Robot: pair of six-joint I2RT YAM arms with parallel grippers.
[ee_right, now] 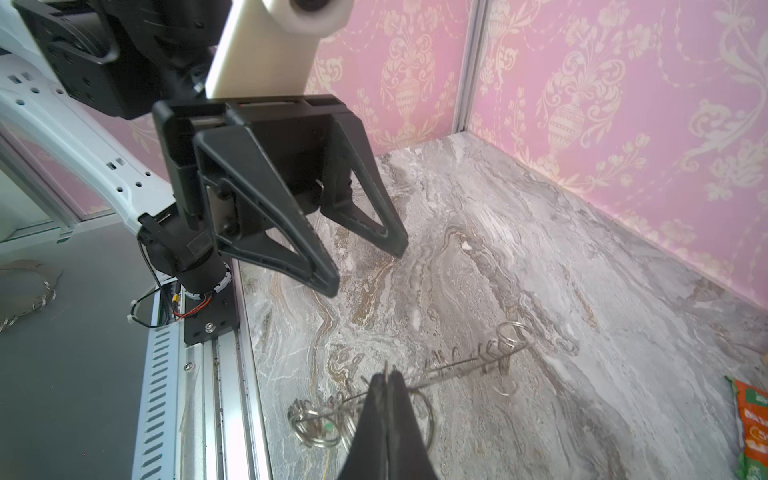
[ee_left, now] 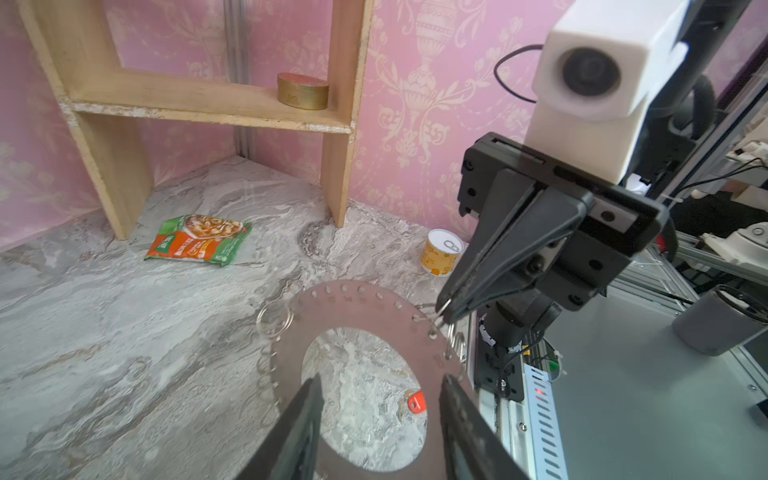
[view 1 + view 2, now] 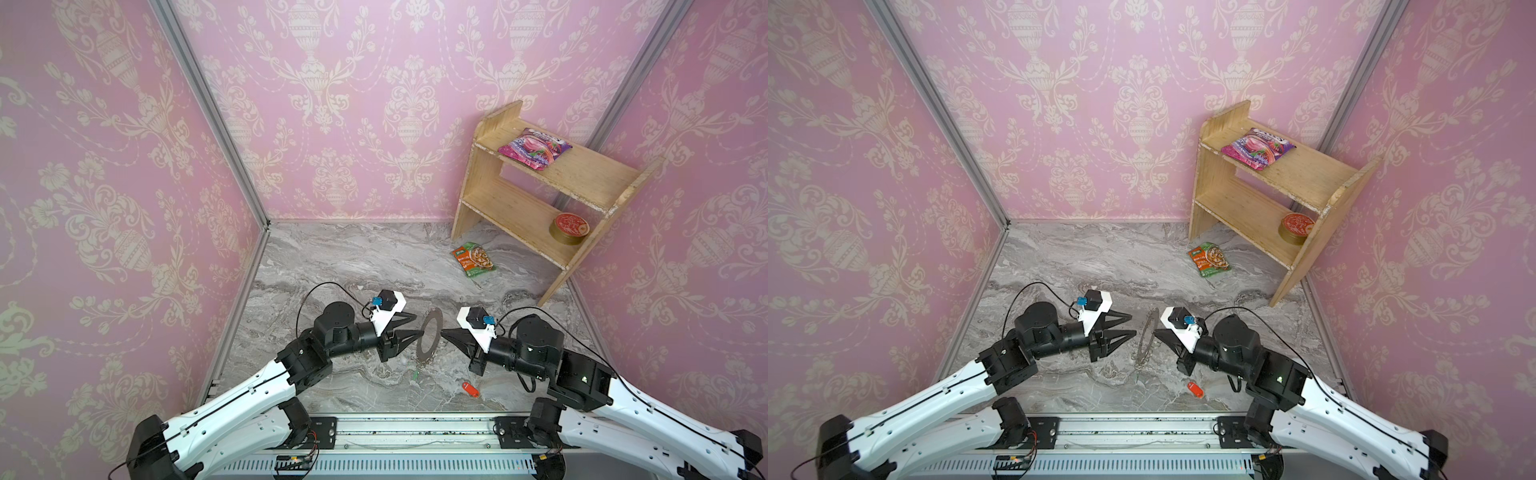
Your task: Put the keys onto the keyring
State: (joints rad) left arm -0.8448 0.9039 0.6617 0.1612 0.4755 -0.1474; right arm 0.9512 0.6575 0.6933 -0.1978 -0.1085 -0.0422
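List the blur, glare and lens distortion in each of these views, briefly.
Both top views: even, soft light, wide-angle bend toward the edges, the keyring small and thin. Left wrist view: the left gripper is out of focus at the frame edge, the food packet slightly soft. Right wrist view: the right gripper is a close dark blur, the keyring's wire loops glint faintly.
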